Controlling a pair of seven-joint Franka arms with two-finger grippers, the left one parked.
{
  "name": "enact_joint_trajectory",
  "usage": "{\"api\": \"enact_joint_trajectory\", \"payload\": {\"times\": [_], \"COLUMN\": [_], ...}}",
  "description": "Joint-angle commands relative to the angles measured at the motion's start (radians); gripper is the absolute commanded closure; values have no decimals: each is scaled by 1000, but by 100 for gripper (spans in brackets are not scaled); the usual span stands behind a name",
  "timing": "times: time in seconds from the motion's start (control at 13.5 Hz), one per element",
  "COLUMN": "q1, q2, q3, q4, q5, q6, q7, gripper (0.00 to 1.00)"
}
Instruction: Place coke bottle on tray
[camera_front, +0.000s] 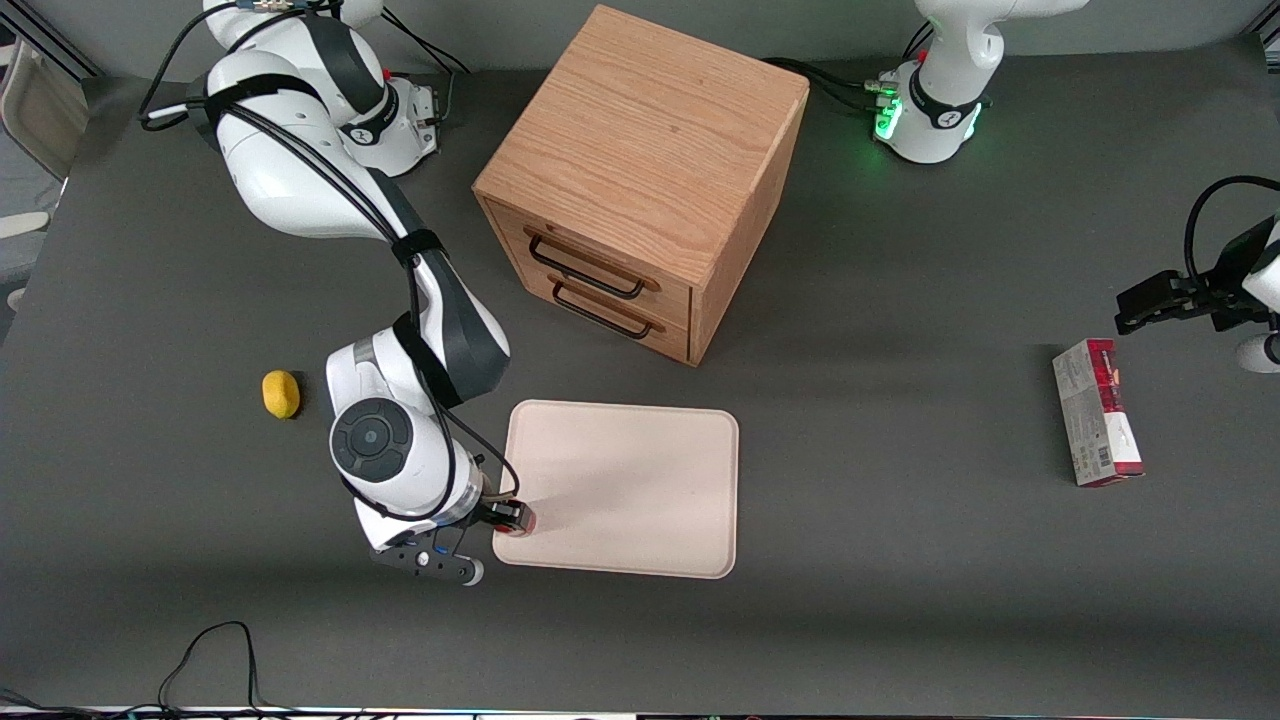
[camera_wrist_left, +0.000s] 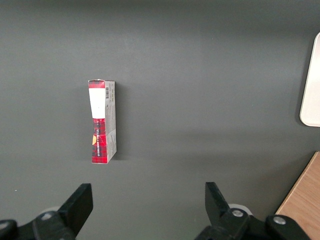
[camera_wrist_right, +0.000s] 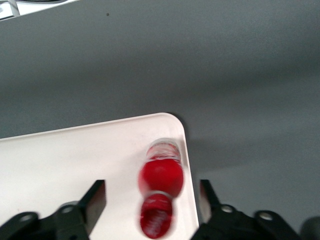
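hovering over the tray (camera_front: 640, 470) corner nearest the camera, gripper (camera_wrist_right: 152, 200) fingers spread, coke bottle (camera_wrist_right: 160, 192) loose between them

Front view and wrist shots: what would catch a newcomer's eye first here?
First, the working arm's end effector over the tray corner nearest the front camera, fingers spread wide around the small red coke bottle at the rim. Next, the big wooden drawer cabinet mid-table, farther from the camera than the tray. Then the yellow lemon-like object toward the working arm's end, and the red-and-grey carton toward the parked arm's.
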Motion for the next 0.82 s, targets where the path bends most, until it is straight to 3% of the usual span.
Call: {"api": "enact_joint_trajectory", "payload": {"times": [0.0,0.74], "q1": [14,-9], "q2": [17,-35], "q3": [-6,-6], "q4": [36,9], "q5": [-29,-20], "q6": [-9,-83], "q7": [31,-5], "gripper": [0,0]}}
